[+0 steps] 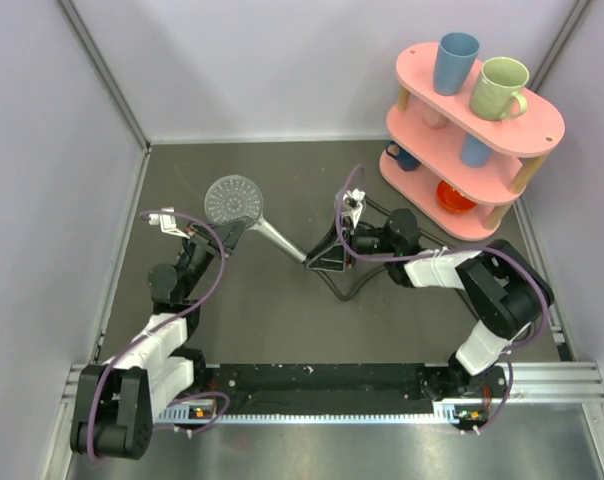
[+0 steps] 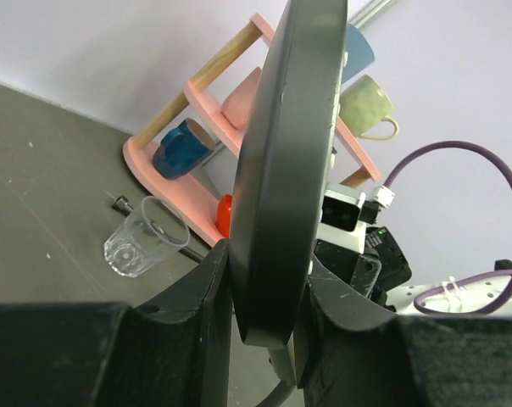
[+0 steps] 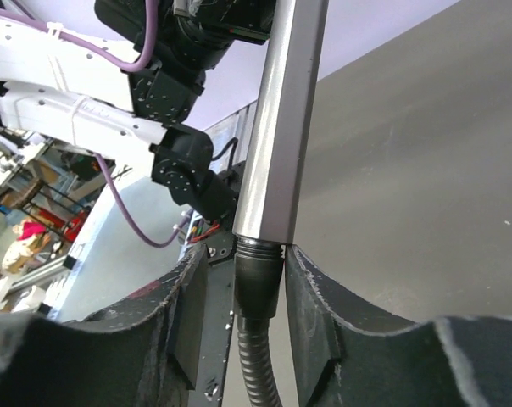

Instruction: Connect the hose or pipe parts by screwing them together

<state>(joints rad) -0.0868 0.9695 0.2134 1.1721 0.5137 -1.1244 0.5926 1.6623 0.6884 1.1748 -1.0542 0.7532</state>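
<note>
Dark grey counter (image 1: 282, 330), matt, lightly speckled with pale marks. Far right corner: pink three-tier shelf (image 1: 542, 125) standing directly on it. Top tier carrying a blue cup (image 1: 455, 62) and a green mug (image 1: 499, 88); bottom tier, a dark blue mug (image 1: 402, 157) and a red bowl (image 1: 454, 197). Clear glass cup (image 2: 143, 239) upright on the counter just in front of the shelf (small dark piece beside it, too small to identify). Loop of dark hose (image 1: 344, 293) lying on the counter near centre. Black rail (image 1: 322, 380) fixed along the near edge.
</note>
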